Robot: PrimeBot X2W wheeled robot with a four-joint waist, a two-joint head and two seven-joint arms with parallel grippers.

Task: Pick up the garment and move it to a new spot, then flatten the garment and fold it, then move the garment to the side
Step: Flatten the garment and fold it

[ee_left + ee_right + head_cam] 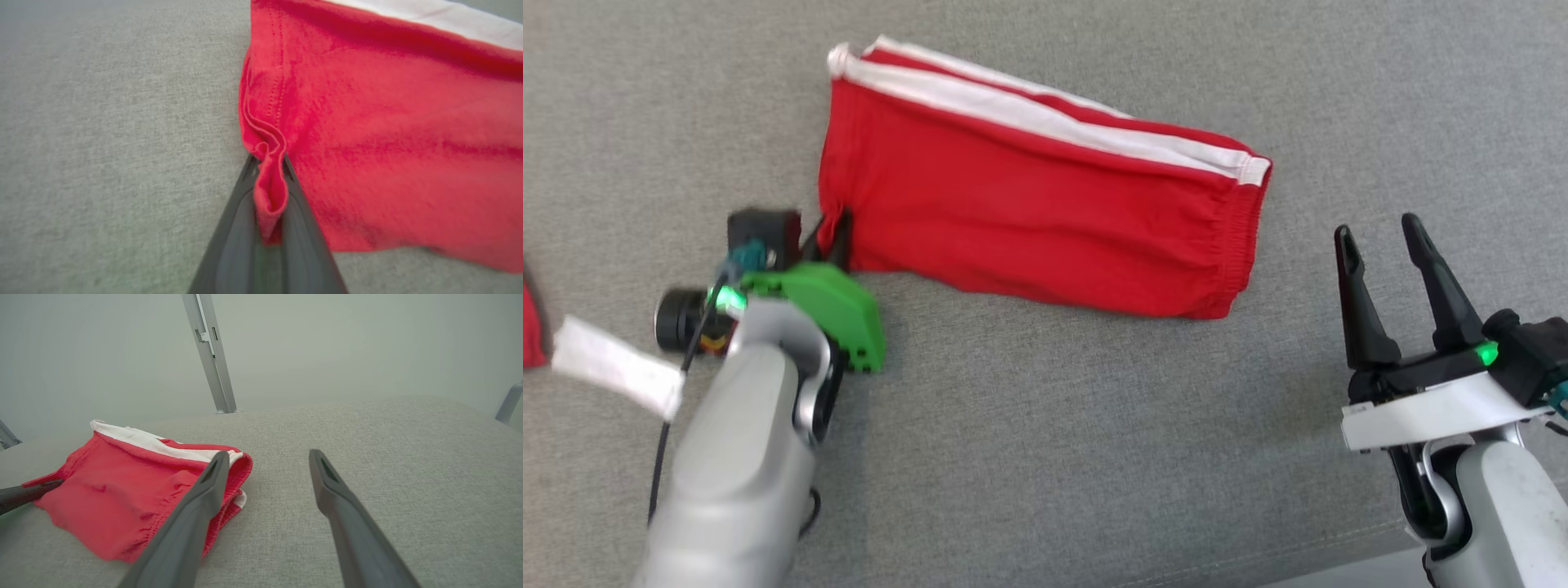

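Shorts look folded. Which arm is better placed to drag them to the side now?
Left. The left gripper is shut on a hem corner of the red shorts, so it can likely pull straight away. The right gripper is open, apart from the waistband end.

Bright red shorts (1029, 220), two white stripes along the far side. Beneath them, a plain grey woven cushion (1045, 449). Left gripper (832, 233): dark fingers, vivid green casing, green light. Right gripper (1380, 233): black fingers, white bracket, green light too. White label (617, 367) on the left arm's cable.
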